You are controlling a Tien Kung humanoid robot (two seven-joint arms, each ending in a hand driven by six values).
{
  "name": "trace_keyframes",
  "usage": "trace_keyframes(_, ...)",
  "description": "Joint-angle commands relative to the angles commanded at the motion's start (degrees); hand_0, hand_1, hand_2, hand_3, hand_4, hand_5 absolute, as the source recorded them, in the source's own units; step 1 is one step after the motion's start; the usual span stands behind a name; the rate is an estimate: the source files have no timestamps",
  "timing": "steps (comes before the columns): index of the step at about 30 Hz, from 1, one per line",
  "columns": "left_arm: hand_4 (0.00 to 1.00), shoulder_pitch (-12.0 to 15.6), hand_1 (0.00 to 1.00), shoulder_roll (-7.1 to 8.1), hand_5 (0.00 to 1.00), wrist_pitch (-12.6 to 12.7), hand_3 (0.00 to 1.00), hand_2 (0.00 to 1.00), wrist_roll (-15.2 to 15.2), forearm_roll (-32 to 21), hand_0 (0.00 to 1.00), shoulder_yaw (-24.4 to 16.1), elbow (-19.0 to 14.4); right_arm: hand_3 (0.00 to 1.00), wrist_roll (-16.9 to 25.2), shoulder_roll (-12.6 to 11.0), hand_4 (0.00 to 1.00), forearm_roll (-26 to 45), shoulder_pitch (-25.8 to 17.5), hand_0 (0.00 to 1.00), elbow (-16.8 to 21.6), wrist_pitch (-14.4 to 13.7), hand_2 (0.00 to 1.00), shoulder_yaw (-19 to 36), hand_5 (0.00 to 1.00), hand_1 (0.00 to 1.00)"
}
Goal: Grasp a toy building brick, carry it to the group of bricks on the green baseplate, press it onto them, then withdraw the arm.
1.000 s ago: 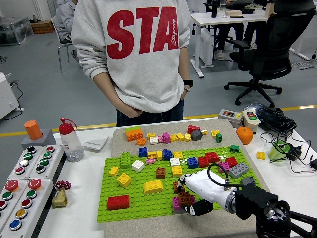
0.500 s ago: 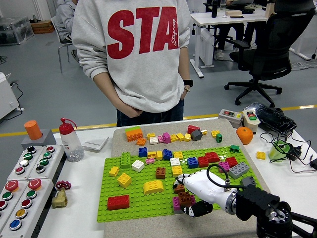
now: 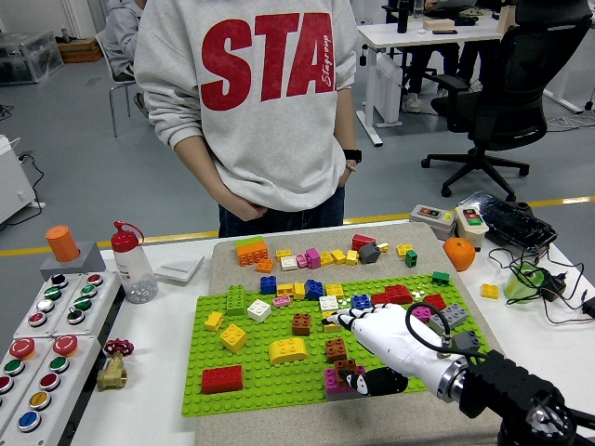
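Head view: the right hand (image 3: pixel 376 346) comes in from the lower right corner and lies over the green baseplate (image 3: pixel 279 372) near its front edge. Its white back sits a little farther toward the baseplate's rear than half a second ago, and the fingertips (image 3: pixel 337 321) now reach the yellow brick (image 3: pixel 332 321) beside the blue brick (image 3: pixel 360 303). The thumb hangs low, just by the brown stack (image 3: pixel 340 362), which stands on a magenta brick at the front edge and is now more exposed. The fingers look loosely extended and I see nothing pinched between them, so the hand appears open. My reading is that the brown brick is already pressed onto the stack and the hand is lifting off it; the withdrawal is what remains. The stack seems upright and seated. The left hand is out of sight. A person (image 3: pixel 251 102) stands at the table's far edge, hands tucked at the waist, touching nothing.
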Motion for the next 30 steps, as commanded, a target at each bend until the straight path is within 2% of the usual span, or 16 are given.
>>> trace_keyframes(2,0.333,0.0,0.593,-0.01,0.963,0.0,0.396,0.606,0.0,0.1,0.628,-0.1,0.0,0.684,0.9,-0.7,0.609,-0.6,-0.4,0.658,0.6,-1.9,0.692,0.0,0.394,0.68)
trace_keyframes(5,0.333,-0.1,0.593,-0.02,0.963,0.0,0.396,0.606,0.0,0.1,0.628,-0.1,0.0,0.684,2.0,-1.4,0.609,-1.3,-0.7,0.658,1.0,-3.2,0.692,0.0,0.394,0.68)
trace_keyframes(6,0.333,-0.1,0.593,-0.02,0.963,0.0,0.396,0.606,0.0,0.1,0.628,-0.1,0.0,0.651,2.3,-1.5,0.582,-1.5,-0.8,0.638,1.0,-3.4,0.655,-0.1,0.387,0.658)
trace_keyframes(23,0.334,0.1,0.593,-0.05,0.963,-0.1,0.396,0.606,0.4,0.8,0.628,-0.4,-0.1,0.651,4.1,-1.5,0.593,-4.1,-0.8,0.634,-0.9,-0.7,0.651,-3.6,0.409,0.65)
trace_keyframes(24,0.335,0.1,0.593,-0.05,0.964,-0.1,0.397,0.606,0.4,0.9,0.628,-0.5,-0.1,0.656,4.1,-1.4,0.557,-4.2,-0.7,0.634,-1.0,-0.6,0.653,-3.8,0.386,0.652)
trace_keyframes(30,0.335,0.2,0.593,-0.03,0.964,-0.1,0.398,0.606,0.4,1.0,0.628,-0.5,-0.1,0.657,4.1,-1.2,0.554,-4.3,-0.4,0.634,-1.8,-0.2,0.653,-4.5,0.394,0.654)
